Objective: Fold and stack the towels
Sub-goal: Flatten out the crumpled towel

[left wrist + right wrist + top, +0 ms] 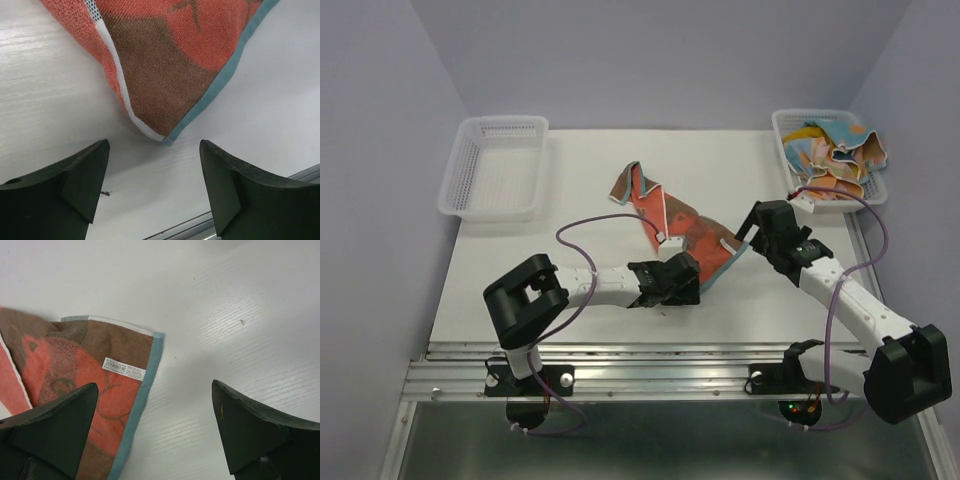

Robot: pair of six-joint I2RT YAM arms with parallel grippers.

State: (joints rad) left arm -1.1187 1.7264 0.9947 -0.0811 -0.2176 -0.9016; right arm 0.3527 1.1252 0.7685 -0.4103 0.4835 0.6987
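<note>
Item: one towel (pixel 665 215), orange-brown with a teal hem, rumpled mid-table. Its long axis runs 11 to 4 o'clock in the top view.

My left gripper (pixel 154 150): jaws wide, holding nothing. The towel's near corner is at 12 o'clock, just past the fingertips and not touching.

My right gripper (pixel 154 387): spread, holding nothing. The labelled corner is at 10 o'clock.

I judge my left the nearer.

Room: white table (pixel 570 180) open toward 9 o'clock; front rail (pixel 650 365) close at 6.

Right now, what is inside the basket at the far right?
The right basket holds a crumpled heap of towels, orange, blue and cream showing. They overlap, so their number and the basket floor are hidden.
</note>
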